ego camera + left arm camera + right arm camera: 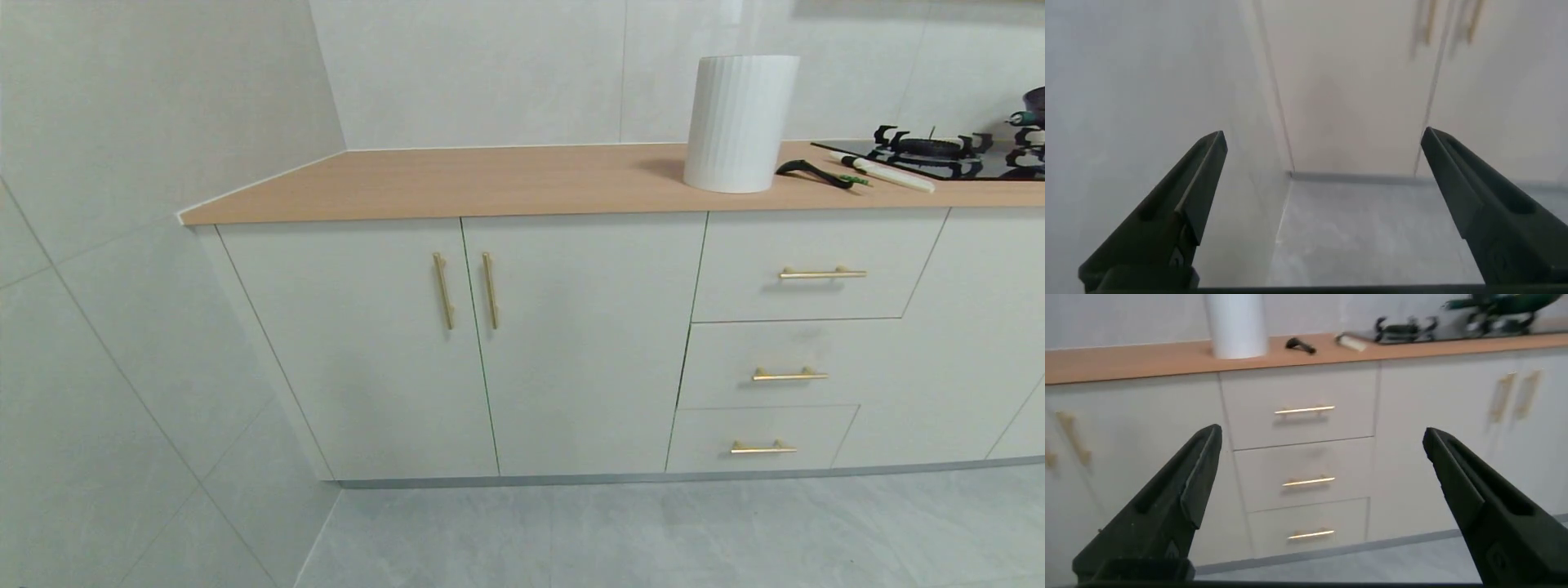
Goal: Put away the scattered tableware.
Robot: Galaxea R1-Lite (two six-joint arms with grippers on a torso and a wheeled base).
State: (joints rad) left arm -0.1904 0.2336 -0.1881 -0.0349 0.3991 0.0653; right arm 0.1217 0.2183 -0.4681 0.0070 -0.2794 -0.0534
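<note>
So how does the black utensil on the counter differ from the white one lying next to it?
The black utensil is dark and curved; the white utensil is pale and straight. The black utensil lies nearer the ribbed white container; the white utensil lies nearer the gas hob. Both lie flat on the wooden countertop, on the container's right.

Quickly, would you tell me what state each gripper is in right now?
Left gripper: open, holding nothing.
Right gripper: open, holding nothing.
</note>
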